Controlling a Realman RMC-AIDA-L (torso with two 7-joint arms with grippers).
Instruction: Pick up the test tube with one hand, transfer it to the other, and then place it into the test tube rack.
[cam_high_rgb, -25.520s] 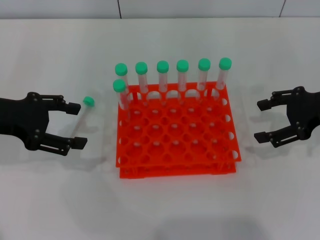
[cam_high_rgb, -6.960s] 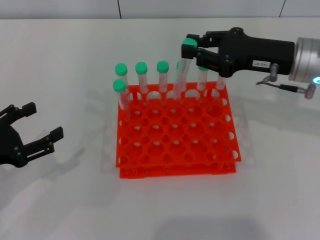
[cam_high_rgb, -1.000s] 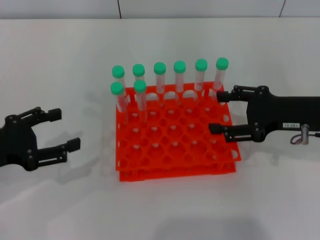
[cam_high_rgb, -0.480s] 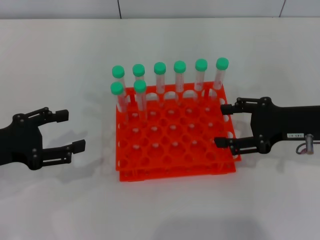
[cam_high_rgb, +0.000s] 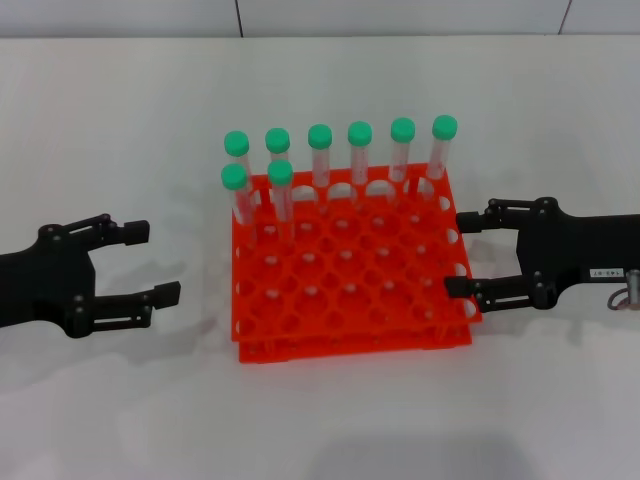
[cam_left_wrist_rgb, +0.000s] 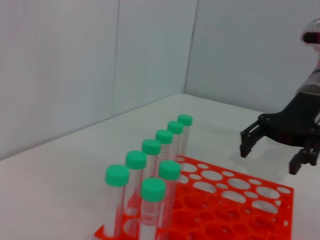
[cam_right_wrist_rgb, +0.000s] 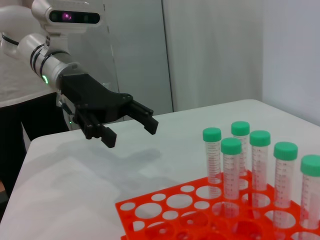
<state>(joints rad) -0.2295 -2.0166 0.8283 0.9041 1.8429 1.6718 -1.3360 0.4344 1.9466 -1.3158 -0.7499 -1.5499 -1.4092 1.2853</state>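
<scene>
Orange-red, the test tube rack (cam_high_rgb: 350, 265) sits mid-bench (cam_high_rgb: 330, 420) with the test tube (cam_high_rgb: 281, 190) upright in its second row beside another. Left tool (cam_high_rgb: 143, 262) and right tool (cam_high_rgb: 462, 254) flank it, both spread apart and empty.

You see a glossy orange-red plastic test tube rack (cam_high_rgb: 352, 290), clear plastic tubes with matt green caps (cam_high_rgb: 280, 172), matt black grippers, and a smooth white table (cam_high_rgb: 120, 410).
</scene>
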